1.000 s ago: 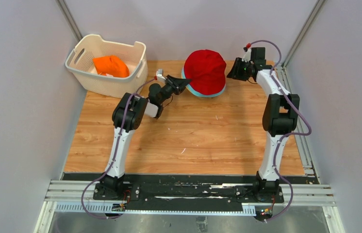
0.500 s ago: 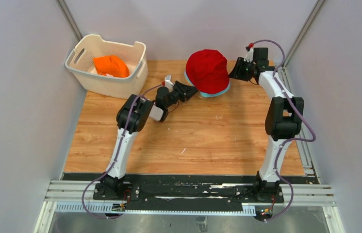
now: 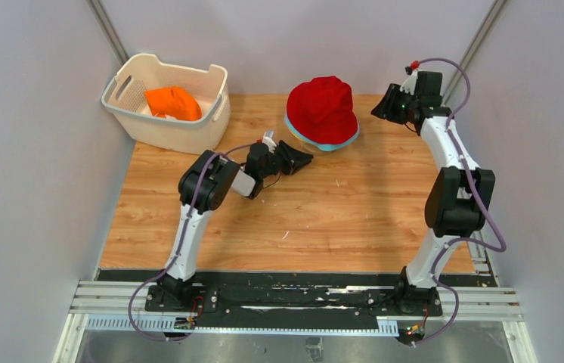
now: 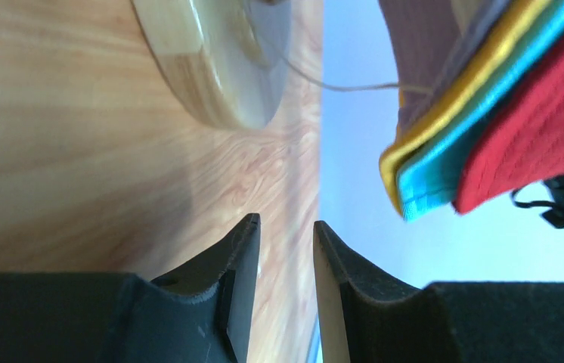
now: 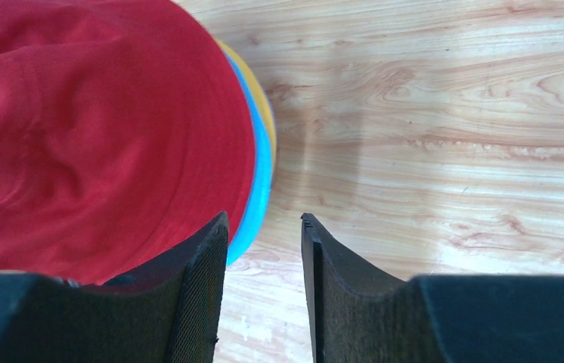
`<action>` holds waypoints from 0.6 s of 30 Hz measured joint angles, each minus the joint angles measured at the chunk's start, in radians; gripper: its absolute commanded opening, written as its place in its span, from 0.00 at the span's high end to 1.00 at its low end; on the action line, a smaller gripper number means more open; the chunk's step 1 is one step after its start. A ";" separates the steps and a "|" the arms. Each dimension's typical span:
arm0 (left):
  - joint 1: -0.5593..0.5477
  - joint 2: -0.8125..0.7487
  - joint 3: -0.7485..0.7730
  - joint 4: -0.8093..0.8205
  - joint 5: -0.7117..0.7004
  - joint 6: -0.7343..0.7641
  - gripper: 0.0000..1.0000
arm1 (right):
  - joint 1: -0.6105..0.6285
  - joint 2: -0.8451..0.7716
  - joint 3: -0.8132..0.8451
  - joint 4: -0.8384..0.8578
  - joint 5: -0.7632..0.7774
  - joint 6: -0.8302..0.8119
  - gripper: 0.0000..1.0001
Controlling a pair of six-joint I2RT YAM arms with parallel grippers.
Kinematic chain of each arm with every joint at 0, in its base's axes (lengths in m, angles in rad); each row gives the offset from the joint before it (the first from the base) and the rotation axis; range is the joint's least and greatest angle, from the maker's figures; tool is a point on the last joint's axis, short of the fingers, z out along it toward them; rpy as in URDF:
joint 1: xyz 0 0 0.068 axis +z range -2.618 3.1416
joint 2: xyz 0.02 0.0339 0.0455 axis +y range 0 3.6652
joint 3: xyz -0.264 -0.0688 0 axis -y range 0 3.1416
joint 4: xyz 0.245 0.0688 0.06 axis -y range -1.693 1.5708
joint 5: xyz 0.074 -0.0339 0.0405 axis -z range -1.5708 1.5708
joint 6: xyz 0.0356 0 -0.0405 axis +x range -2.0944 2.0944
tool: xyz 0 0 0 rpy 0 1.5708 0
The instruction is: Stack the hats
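A red hat (image 3: 323,107) tops a stack at the back middle of the table, with a teal brim (image 3: 337,144) showing under it. In the left wrist view the lavender (image 4: 423,53), yellow (image 4: 445,98), teal (image 4: 483,132) and red (image 4: 543,128) brims hang layered above a round wooden stand base (image 4: 218,60). An orange hat (image 3: 173,102) lies in the white basket (image 3: 188,134). My left gripper (image 3: 308,160) (image 4: 286,227) is open and empty, just in front of the stack. My right gripper (image 3: 382,110) (image 5: 264,221) is open and empty, right of the stack, beside the red hat (image 5: 90,128).
The basket stands at the back left corner of the wooden table (image 3: 302,219). Grey walls close in the table at the back and on both sides. A black rail (image 3: 294,295) with both arm bases runs along the near edge.
My left gripper has come away from the stack's left brim and drawn back toward the near side. My right gripper has moved right, away from the hat. The stack has settled.
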 measured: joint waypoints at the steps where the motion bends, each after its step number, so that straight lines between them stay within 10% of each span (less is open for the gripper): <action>1: 0.000 -0.029 -0.029 -0.039 -0.001 0.018 0.64 | 0.000 -0.017 -0.013 0.004 -0.005 0.004 0.58; 18: 0.021 -0.585 -0.130 -0.556 -0.192 0.407 0.48 | 0.000 -0.198 -0.360 0.261 -0.309 0.264 0.54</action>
